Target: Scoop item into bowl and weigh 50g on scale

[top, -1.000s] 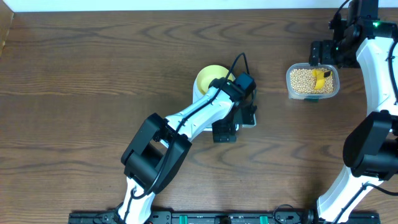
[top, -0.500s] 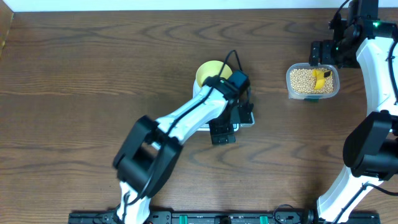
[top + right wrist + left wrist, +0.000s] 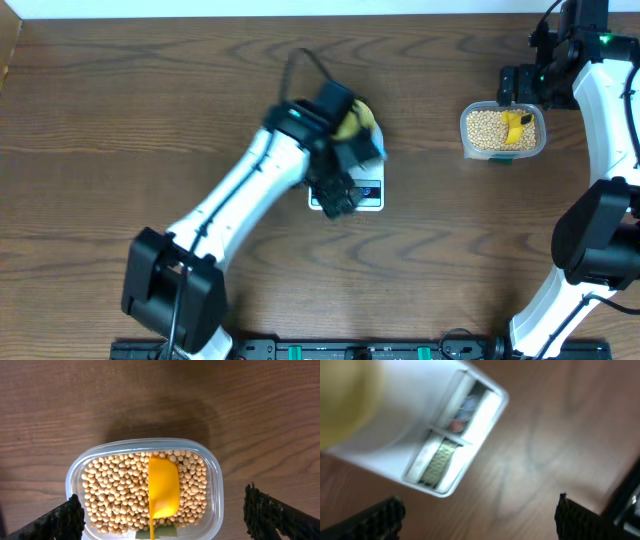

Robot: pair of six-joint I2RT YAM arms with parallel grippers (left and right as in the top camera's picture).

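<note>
From overhead we see the left arm [image 3: 245, 195] lying across the pale yellow-green bowl [image 3: 352, 124] and the white scale [image 3: 370, 197], hiding much of both. The clear tub [image 3: 466, 140] of beans [image 3: 482, 128] with its yellow scoop [image 3: 514, 128] sits well apart to their right, near the right arm [image 3: 608, 85]. In the blurred left wrist view, the left gripper [image 3: 477, 520] is spread wide and empty over the table [image 3: 545, 450] beside the scale's display edge. In the right wrist view, the right gripper [image 3: 165, 520] gapes empty above the tub, with the scoop lying on the beans.

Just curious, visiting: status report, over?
Left gripper open at white digital scale; right gripper open over clear plastic tub. Beige beans in it, yellow scoop on top. Left arm partly covers pale yellow-green bowl.
</note>
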